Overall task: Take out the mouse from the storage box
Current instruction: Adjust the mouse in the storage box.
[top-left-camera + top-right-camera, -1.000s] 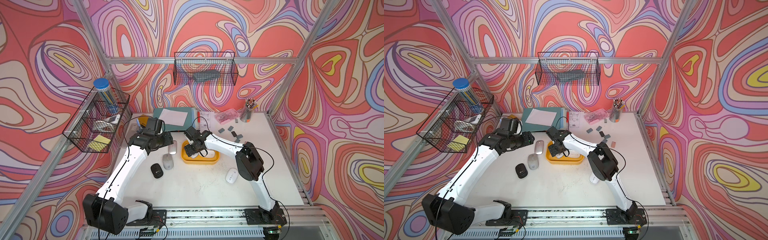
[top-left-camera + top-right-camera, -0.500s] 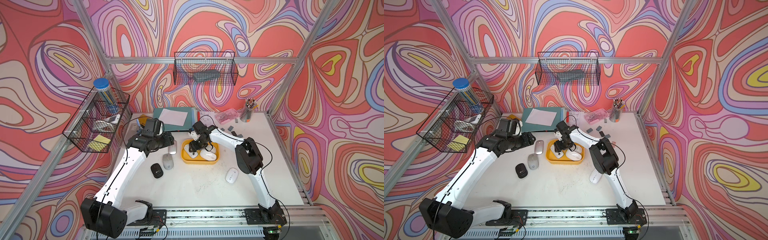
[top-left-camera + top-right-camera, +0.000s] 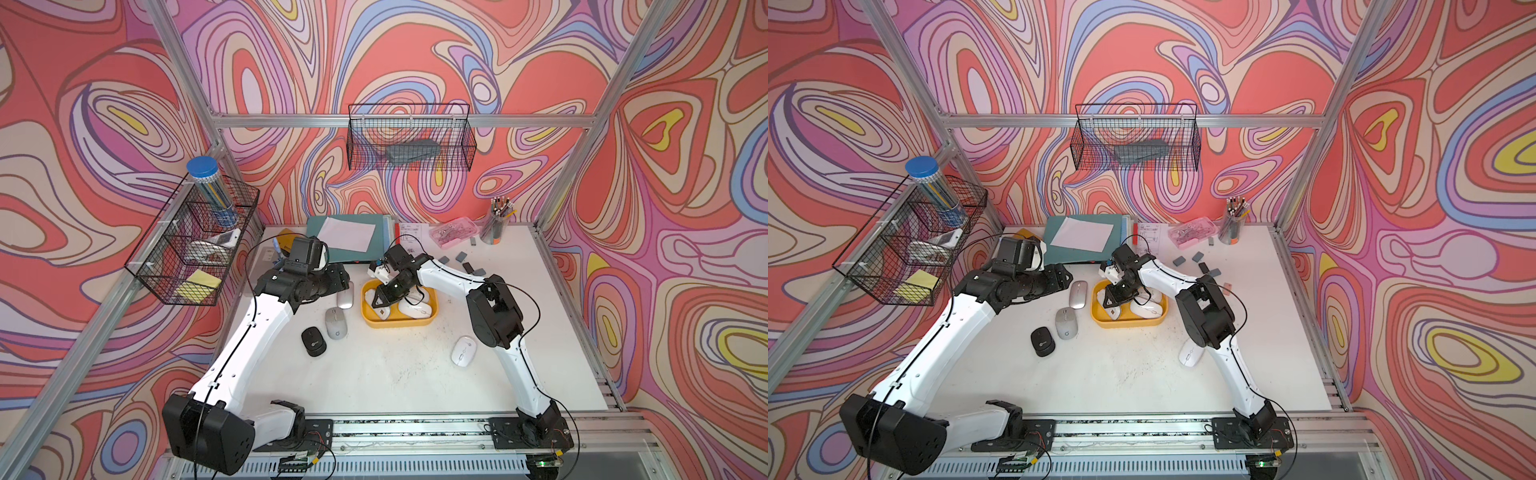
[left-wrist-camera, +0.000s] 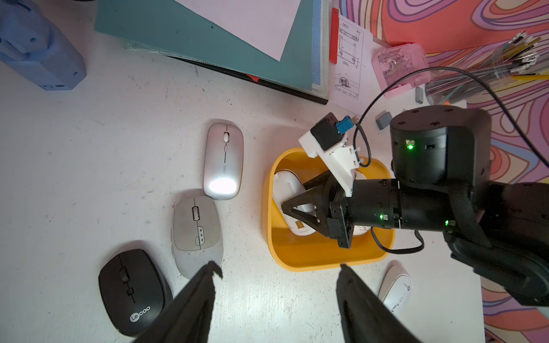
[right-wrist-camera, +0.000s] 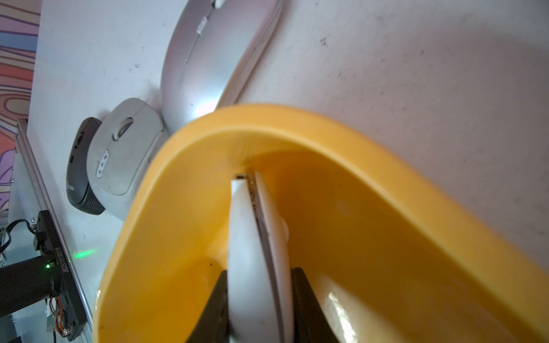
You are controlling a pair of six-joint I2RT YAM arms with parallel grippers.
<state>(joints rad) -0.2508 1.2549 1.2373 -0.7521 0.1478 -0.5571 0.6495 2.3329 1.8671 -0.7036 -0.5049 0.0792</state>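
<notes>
Right tool (image 3: 379, 303), apart before, now clamps white mouse (image 5: 252, 237) inside storage box (image 3: 399, 323) | you see left tool (image 4: 279, 267) spread above counter (image 4: 89, 148).

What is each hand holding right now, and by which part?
The right hand clamps a white mouse inside the storage box, across its two broad faces near one end. The left hand is open and holds nothing.
</notes>
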